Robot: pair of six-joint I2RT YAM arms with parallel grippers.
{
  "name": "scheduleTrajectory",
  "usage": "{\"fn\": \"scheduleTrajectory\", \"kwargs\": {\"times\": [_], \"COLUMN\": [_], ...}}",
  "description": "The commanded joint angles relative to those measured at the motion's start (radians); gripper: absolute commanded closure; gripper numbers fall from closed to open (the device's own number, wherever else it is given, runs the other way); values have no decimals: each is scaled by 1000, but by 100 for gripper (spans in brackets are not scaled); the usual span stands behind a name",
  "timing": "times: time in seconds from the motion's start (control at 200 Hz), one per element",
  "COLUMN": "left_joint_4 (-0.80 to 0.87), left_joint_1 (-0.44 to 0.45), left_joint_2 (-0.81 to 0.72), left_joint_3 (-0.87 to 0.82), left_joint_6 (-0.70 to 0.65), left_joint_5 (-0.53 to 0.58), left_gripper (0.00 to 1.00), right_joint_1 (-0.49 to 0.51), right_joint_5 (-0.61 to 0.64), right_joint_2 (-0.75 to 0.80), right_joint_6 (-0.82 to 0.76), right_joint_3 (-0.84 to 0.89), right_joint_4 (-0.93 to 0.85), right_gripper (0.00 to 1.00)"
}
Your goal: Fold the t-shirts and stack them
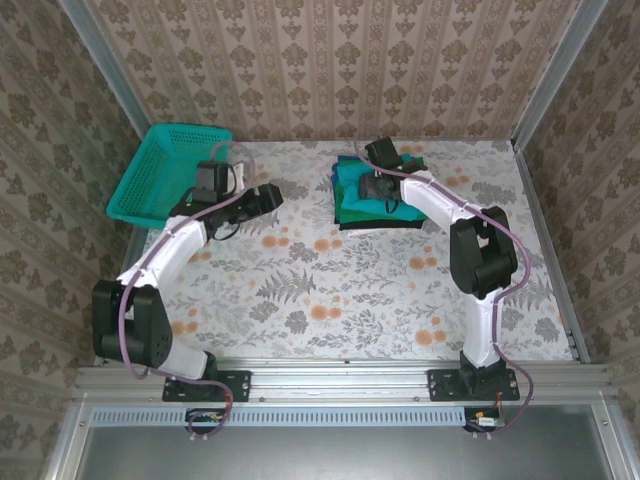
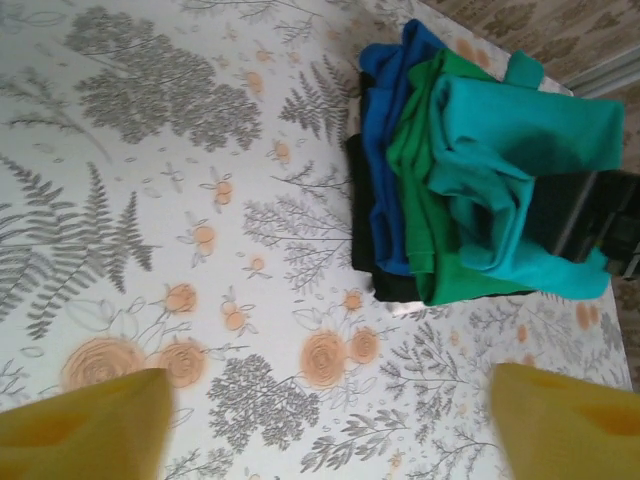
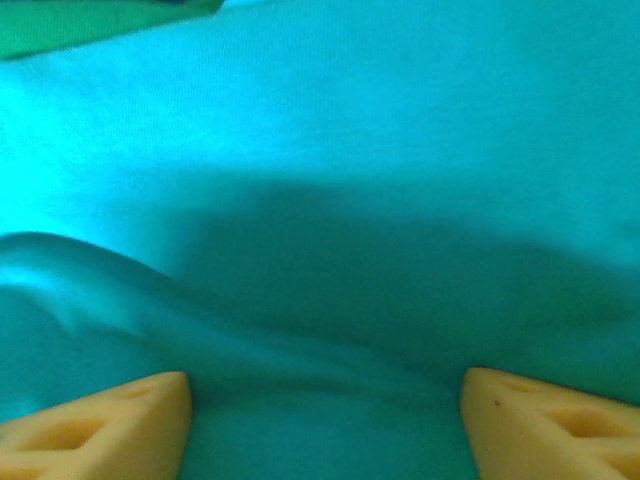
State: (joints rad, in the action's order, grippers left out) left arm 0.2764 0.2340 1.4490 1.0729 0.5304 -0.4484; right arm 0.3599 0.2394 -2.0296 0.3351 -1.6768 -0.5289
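Observation:
A stack of folded t-shirts (image 1: 352, 200) lies at the back middle of the table. In the left wrist view the teal tee (image 2: 520, 160) lies rumpled on top, over the green (image 2: 415, 215), blue (image 2: 385, 140) and black (image 2: 362, 225) ones. Its print is hidden. My right gripper (image 1: 380, 190) is down on the stack, open, its yellow fingers (image 3: 110, 420) spread wide on the teal cloth (image 3: 330, 200). My left gripper (image 1: 268, 195) hovers open over bare table left of the stack, nothing between its fingers (image 2: 90, 425).
A teal mesh basket (image 1: 165, 170) stands at the back left, just behind the left arm. The flowered tablecloth (image 1: 330, 290) stretches bare in front of the stack. Wallpapered walls close in the back and both sides.

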Motion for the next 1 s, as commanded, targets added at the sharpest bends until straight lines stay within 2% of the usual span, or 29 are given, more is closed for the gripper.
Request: {"fn": "scheduleTrajectory", "kwargs": {"times": [0.0, 0.095, 0.25, 0.39, 0.465, 0.53, 0.635, 0.735, 0.995], "left_joint_4": [11, 11, 11, 27, 29, 27, 21, 23, 13], "left_joint_1": [-28, -54, -96, -119, -130, -138, -147, -153, -159], "left_joint_2": [-38, -62, -95, -126, -135, -141, -154, -157, -147], "left_joint_3": [-64, -94, -134, -161, -182, -200, -227, -240, -257], "left_joint_6": [-32, -43, -56, -74, -78, -77, -77, -86, -90], "left_joint_5": [-7, -4, -22, -24, -22, -26, -30, -31, -32], "left_gripper": [0, 0, 0, 0, 0, 0, 0, 0, 0], "right_joint_1": [18, 82, 164, 217, 276, 318, 341, 340, 330], "right_joint_5": [63, 46, 161, 139, 242, 381, 582, 676, 800], "right_joint_2": [76, 110, 36, -27, -87, -159, -253, -279, -344], "right_joint_6": [-58, -94, -120, -129, -162, -189, -193, -210, -283], "right_joint_3": [-22, -35, -113, -155, -215, -288, -384, -378, -334], "right_joint_4": [-66, -37, -99, -100, -133, -185, -267, -252, -211], "right_gripper": [15, 6, 5, 5, 2, 0, 0, 0, 0]}}
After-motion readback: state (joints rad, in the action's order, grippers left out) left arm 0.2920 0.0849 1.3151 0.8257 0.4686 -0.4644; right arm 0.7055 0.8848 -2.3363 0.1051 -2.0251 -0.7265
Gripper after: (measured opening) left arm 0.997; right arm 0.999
